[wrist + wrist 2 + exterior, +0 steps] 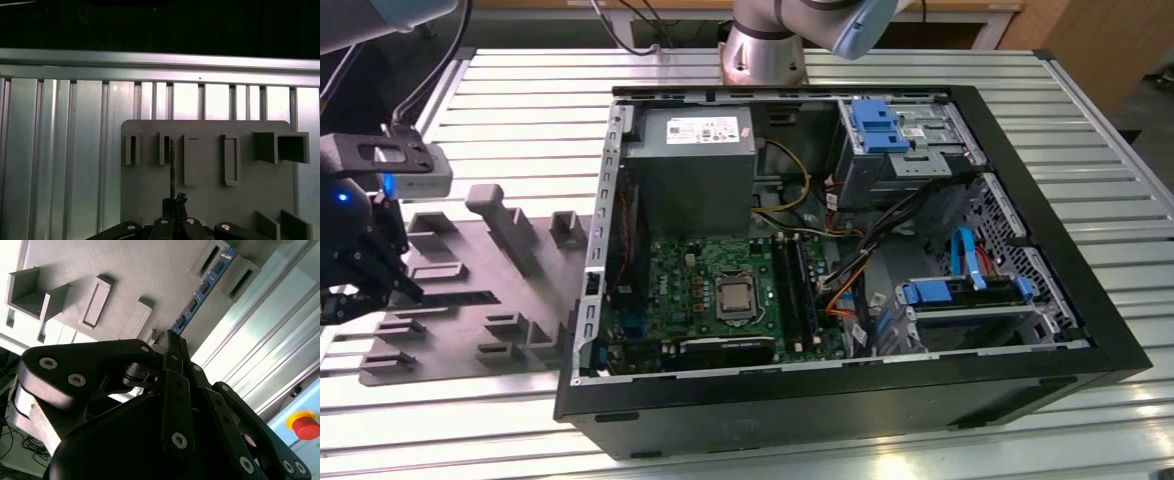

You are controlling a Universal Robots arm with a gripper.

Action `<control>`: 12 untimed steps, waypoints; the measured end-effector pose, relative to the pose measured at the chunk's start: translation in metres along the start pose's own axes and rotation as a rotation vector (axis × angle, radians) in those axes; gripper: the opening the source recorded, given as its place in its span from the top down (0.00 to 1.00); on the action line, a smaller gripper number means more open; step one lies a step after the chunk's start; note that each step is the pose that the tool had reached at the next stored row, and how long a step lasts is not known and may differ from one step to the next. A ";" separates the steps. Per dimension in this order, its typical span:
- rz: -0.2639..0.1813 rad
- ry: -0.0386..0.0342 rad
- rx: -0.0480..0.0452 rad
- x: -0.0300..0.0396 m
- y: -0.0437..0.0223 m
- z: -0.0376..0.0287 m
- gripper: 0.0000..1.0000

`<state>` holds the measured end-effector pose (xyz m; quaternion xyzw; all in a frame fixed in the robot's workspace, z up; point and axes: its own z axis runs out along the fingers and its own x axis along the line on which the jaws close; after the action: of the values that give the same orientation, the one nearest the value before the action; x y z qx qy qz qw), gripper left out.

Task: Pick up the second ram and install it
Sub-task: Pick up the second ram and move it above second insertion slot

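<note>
The second ram (202, 290) is a blue-green stick with small black chips. It is held on edge above the grey fixture plate (130, 270), its far end between two holder blocks. In the first wrist view the ram (171, 170) is a thin dark line running to a slot. My gripper (170, 338) has its black fingers drawn together on the ram's near end, as the gripper (175, 201) in the first wrist view also shows. In the exterior view the gripper (398, 282) hangs over the plate's (520, 320) left edge, left of the open computer case (854, 400).
Inside the case lie the green motherboard (687, 275) with long black slots (794, 290), a grey power-supply box (691, 165), cables and blue drive brackets (874, 125). Raised blocks (500, 225) stand on the plate. A red stop button (305, 425) sits past the ribbed metal table (520, 120).
</note>
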<state>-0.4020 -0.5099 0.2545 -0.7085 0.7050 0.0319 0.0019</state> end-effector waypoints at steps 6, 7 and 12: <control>0.000 0.0001 -0.0004 -0.0001 0.0001 -0.0029 0.88; 0.000 -0.0001 -0.0003 -0.0001 0.0002 -0.0033 0.88; 0.000 -0.0004 -0.0002 -0.0003 0.0002 -0.0056 0.88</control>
<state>-0.4020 -0.5100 0.2602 -0.7085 0.7049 0.0321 0.0020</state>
